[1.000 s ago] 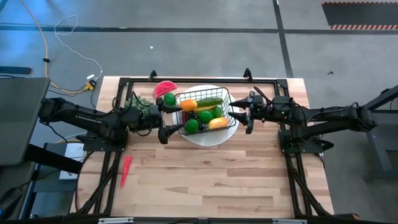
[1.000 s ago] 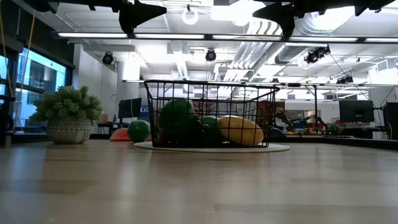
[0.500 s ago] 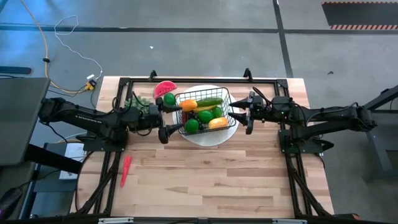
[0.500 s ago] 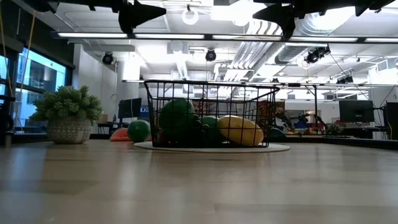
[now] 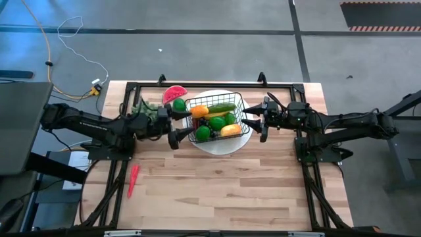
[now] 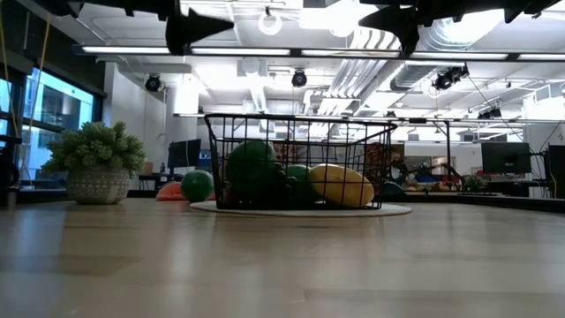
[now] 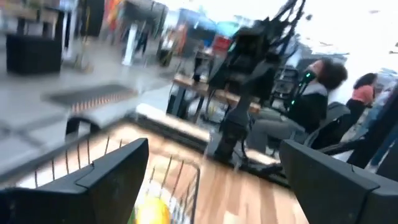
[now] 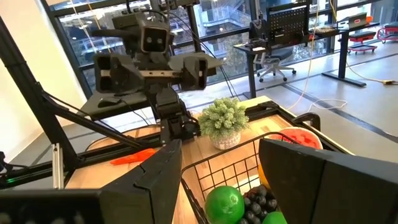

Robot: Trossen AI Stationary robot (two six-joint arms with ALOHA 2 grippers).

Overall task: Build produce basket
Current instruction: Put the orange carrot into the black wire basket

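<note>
The black wire basket (image 5: 214, 119) stands on a round white plate (image 5: 217, 146) and holds a cucumber (image 5: 220, 108), limes (image 5: 217, 122), an orange fruit (image 5: 199, 110) and a yellow fruit (image 5: 230, 130). A watermelon slice (image 5: 174, 93) and a lime (image 5: 179, 105) lie on the table left of the basket, and a red pepper (image 5: 133, 179) lies near the left edge. My left gripper (image 5: 175, 125) hangs open in the air at the basket's left side. My right gripper (image 5: 260, 122) hangs open at the basket's right side. In the low view the basket (image 6: 300, 163) sits well below both grippers.
A small potted plant (image 5: 141, 106) stands under my left arm, left of the basket. A black frame (image 5: 197, 84) runs along the table's far edge and sides. Bare wood lies toward the near edge. A person (image 7: 317, 93) sits in the room beyond the table.
My left gripper has shifted a little toward the table's far edge and stays open. The basket, the produce and my right gripper have kept still.
</note>
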